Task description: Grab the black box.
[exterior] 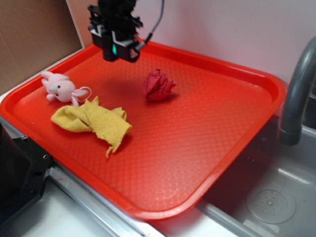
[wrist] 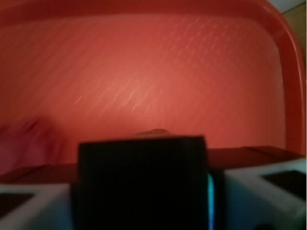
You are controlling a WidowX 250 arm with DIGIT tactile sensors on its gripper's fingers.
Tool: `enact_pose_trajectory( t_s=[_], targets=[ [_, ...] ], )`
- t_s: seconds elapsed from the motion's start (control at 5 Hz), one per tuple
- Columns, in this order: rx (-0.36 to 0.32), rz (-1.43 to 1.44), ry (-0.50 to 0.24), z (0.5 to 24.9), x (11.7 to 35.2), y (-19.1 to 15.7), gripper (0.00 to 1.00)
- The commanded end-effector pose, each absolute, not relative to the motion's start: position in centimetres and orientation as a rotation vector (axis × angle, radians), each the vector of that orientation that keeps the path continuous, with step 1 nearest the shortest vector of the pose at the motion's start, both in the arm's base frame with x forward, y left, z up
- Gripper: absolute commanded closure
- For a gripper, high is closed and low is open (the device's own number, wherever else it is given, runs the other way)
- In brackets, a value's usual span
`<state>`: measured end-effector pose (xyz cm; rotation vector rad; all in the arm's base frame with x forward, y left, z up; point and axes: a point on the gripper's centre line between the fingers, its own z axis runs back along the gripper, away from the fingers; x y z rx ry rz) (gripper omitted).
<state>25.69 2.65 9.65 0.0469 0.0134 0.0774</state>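
One black box (wrist: pixel 141 182) is counted, and it is seen in the wrist view filling the gap between the two pale fingers (wrist: pixel 268 191). The gripper (exterior: pixel 118 45) is therefore judged to be closed on it, though the blur of that view leaves the contact itself only probable. In the exterior view the gripper is held above the red tray (exterior: pixel 232 163), toward 11 o'clock, clear of the surface, so that the box is carried free of the other items.

Three loose things are counted on the tray. One pink plush bunny (exterior: pixel 60 87) is placed at 9 o'clock. One yellow cloth (exterior: pixel 94 121) is spread just beside it, toward 8 o'clock. One red cloth ball (exterior: pixel 158 85) is set near 12 o'clock, well apart from the gripper. One grey faucet (exterior: pixel 295 94) is seen beyond the tray at 3 o'clock.
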Motion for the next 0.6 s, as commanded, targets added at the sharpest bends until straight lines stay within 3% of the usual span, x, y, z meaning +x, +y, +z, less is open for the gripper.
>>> enact_pose_trajectory(
  t_s=[0.0, 0.2, 0.4],
  targets=[
    [-0.043, 0.012, -0.087, 16.7, 21.5, 1.2, 1.0],
    [-0.01, 0.004, -0.122, 17.0, 19.3, 0.3, 1.0],
    [-0.014, 0.055, -0.117, 15.8, 19.1, 0.8, 1.0]
  ],
)
